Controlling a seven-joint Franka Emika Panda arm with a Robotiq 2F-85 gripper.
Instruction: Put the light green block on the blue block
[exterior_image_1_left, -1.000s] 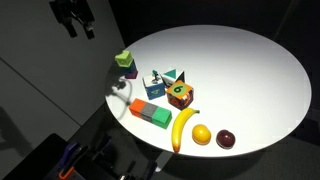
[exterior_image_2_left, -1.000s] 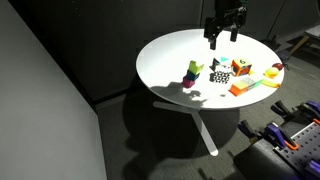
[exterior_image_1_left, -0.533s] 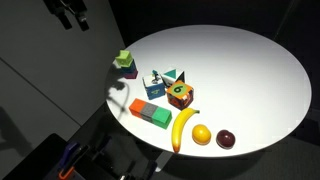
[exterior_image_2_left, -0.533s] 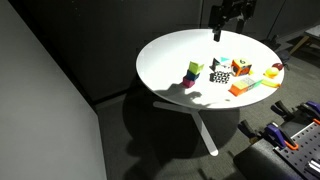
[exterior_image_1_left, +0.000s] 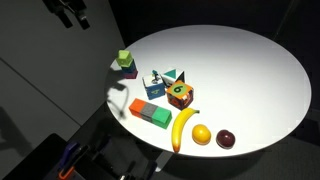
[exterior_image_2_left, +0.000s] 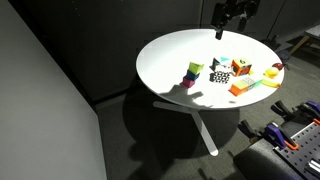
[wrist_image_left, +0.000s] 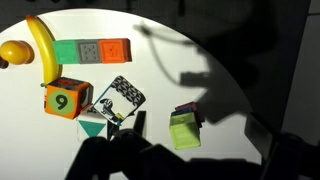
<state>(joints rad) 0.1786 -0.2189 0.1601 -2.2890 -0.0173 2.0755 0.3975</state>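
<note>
Item 1, markings. The only legible writing is a single digit on the orange numbered cube (wrist_image_left: 66, 99). It reads as 9 in the wrist view and as 6 in an exterior view. The blue-and-white patterned block (wrist_image_left: 122, 97) carries a dark pattern, but no words can be made out. No brand marks are legible anywhere.

Item 2, task items. The small lime-green cube (exterior_image_1_left: 123, 58) sits on top of the small dark blue cube (exterior_image_1_left: 130, 71). It is slightly turned, so part of the blue cube shows beneath it in the wrist view. This stack stands close to the rim of the round white table (exterior_image_1_left: 240, 60), at the edge nearest the arm.

Item 3, pincer. The Robotiq gripper (exterior_image_1_left: 74, 16) hangs high above the table top, well apart from the stack. Its jaws are spread wide open. The lime-green cube is not in its hold.

Item 4, other items. Toward the adjoining edge lie:
- a teal triangular piece (exterior_image_1_left: 170, 76)
- a joined orange-and-green bar (exterior_image_1_left: 150, 112)
- a yellow banana (exterior_image_1_left: 185, 128)
- a round yellow fruit (exterior_image_1_left: 202, 134)
- a dark red round fruit (exterior_image_1_left: 227, 139)

Item 5, clearance. The stack stands apart from the patterned block, with bare top between them. The half of the table opposite the stack is open white surface out to the rim.
</note>
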